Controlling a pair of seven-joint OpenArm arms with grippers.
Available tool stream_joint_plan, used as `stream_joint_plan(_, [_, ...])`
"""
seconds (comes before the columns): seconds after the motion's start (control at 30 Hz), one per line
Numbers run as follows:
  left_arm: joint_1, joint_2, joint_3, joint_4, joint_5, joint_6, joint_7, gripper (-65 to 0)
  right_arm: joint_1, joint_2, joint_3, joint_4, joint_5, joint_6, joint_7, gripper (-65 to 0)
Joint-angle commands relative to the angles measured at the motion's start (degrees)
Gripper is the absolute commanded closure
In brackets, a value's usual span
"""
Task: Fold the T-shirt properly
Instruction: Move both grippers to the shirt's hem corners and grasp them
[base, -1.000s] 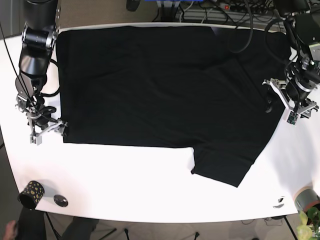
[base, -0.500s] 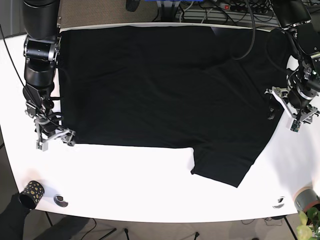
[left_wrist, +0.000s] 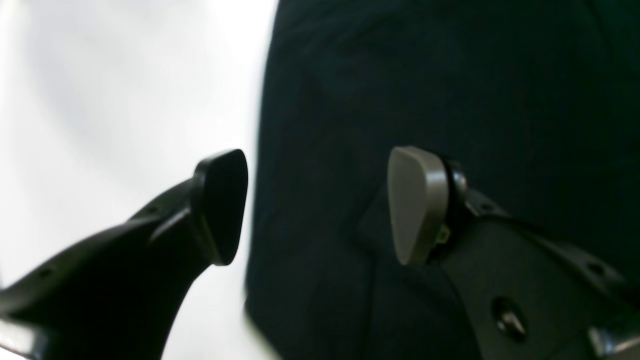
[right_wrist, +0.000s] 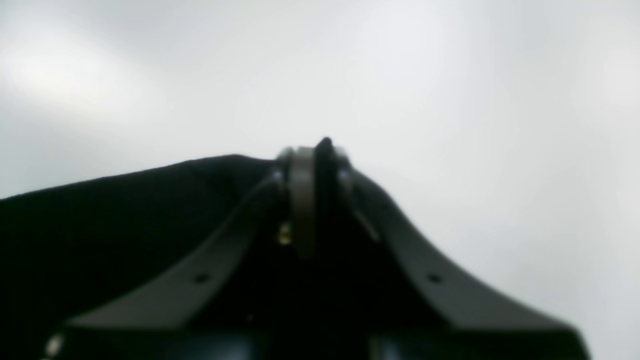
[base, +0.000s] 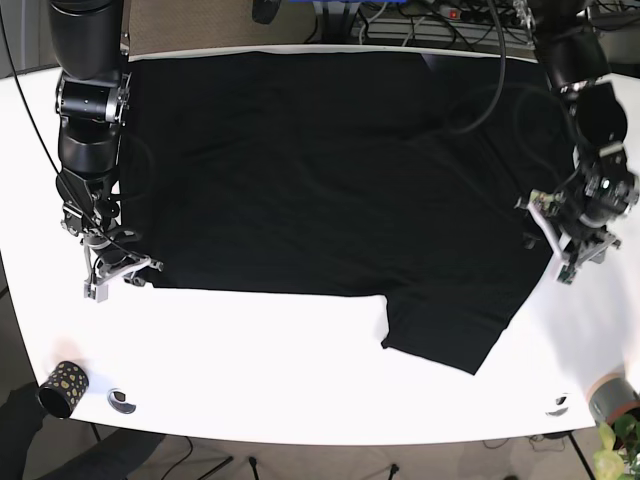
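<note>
A black T-shirt (base: 330, 180) lies spread flat across the far half of the white tabletop (base: 260, 370), its top edge along the tabletop's back edge. One sleeve (base: 455, 325) sticks out toward the front, right of centre in the base view, with a few soft wrinkles running through the cloth near the middle.

The right claw (base: 118, 275) sits at the shirt's front corner on the left side of the base view. In its wrist view the two pads (right_wrist: 304, 200) are pressed together with a fold of black cloth (right_wrist: 125, 220) rising up to them, so it is clenched on the T-shirt's edge, with bare tabletop (right_wrist: 450, 100) behind.

The left claw (base: 560, 235) is at the shirt's edge on the right side of the base view. Its wrist view shows the fingers (left_wrist: 417, 205) spread apart, released, one over the cloth (left_wrist: 450, 90) and the other over the white surface (left_wrist: 125, 100), with the shirt's edge running between them.

Near the front edge stand a dotted black cup (base: 62, 387) and a small round cap (base: 122, 401) at the left, and a grey plant pot beside a small round object (base: 559, 404) at the right.
</note>
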Motion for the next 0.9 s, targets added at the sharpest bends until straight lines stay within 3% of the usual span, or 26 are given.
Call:
stream_joint_plan(0.0, [-3.8,0.0,-0.3,-2.1,0.4,0.1,-1.6,-41.5,1.1,0.8,0.1,0.5,-0.2,0.36,-0.4,0.0])
stream_joint_plan(0.1, [-9.0,1.0,-0.2,-8.1,1.1,0.2,-1.6,-41.7,1.1,0.8,0.1,0.5,-0.2,0.36,-0.4,0.0])
stream_joint_plan(0.23, [-16.5,1.8,-0.2,-18.8,1.1,2.9,-2.1,-51.7,1.1,0.8,0.1,0.6,-0.2,0.36,-0.4,0.0])
stream_joint_plan(0.3, [-19.9,1.8,-0.2,-25.0,0.8,7.1,-5.1,-56.2,1.1,0.8,0.1,0.6,-0.2,0.36,-0.4,0.0])
stream_joint_plan(0.4, [-23.8,1.7,-0.2,-33.3,0.9,10.8,-11.1,-57.9,1.1,0.8,0.1,0.6,-0.2,0.36,-0.4,0.0])
stream_joint_plan(0.7, [-34.7,-0.7,0.3,-60.5,1.1,11.3,-27.7,-58.1,0.8,0.8,0.1,0.6,-0.2,0.36,-0.4,0.0])
stream_joint_plan(0.87, [-38.2,-2.2,6.3,-69.6,0.9,14.3,-34.8,-58.1,0.8,0.8,0.1,0.6,-0.2,0.36,-0.4,0.0])
